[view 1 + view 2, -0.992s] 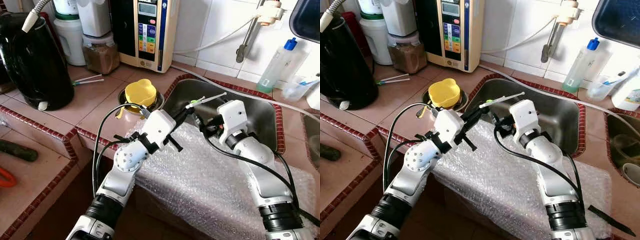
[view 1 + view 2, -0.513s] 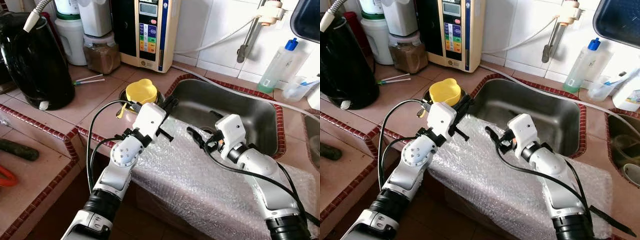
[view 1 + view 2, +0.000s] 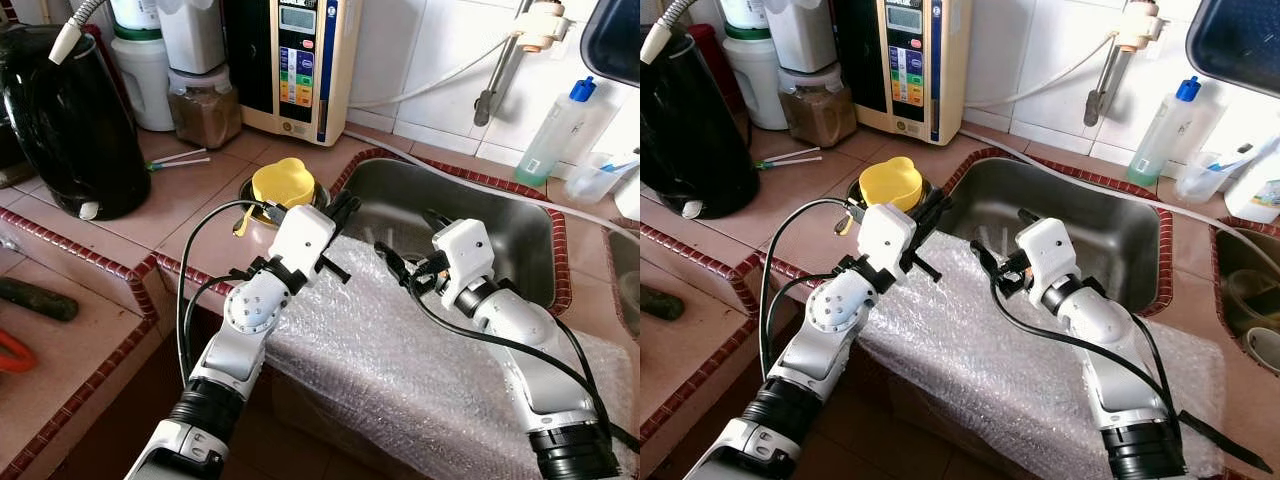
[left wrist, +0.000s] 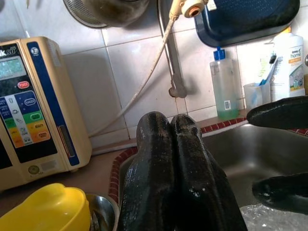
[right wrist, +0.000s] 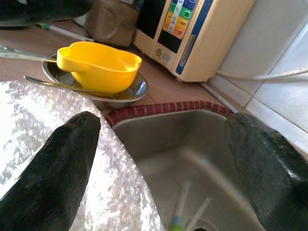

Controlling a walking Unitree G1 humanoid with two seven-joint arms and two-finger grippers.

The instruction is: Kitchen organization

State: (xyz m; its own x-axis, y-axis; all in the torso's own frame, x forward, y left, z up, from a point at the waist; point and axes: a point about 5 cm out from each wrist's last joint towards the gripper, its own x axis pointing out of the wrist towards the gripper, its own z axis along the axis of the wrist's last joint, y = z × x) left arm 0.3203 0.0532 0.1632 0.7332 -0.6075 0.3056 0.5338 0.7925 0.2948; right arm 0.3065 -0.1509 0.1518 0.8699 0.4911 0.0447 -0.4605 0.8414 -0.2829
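My left gripper [image 3: 342, 208] is shut with nothing in it, its fingers [image 4: 168, 144] pressed together at the near left corner of the steel sink [image 3: 500, 215]. Beside it, my right gripper [image 3: 408, 243] hangs open over the sink's near edge, fingers [image 5: 62, 159] spread wide and empty. Thin white sticks with a green tip [image 5: 182, 216] lie on the sink bottom below it. A yellow cup [image 3: 280, 183] sits in a small steel dish [image 5: 130, 91] on the counter just left of the sink.
Bubble wrap [image 3: 400, 350] covers the counter edge under both arms. A black kettle [image 3: 70, 120], jars and a cream water machine [image 3: 290, 60] stand behind on the left. Two sticks [image 3: 180, 158] lie on the tiles. A tap [image 3: 500, 60] and a bottle [image 3: 555, 125] are by the wall.
A second ago the left gripper held white sticks with a green tip above the sink. They have left it; the left gripper drew back left, the right one lowered, then rose slightly.
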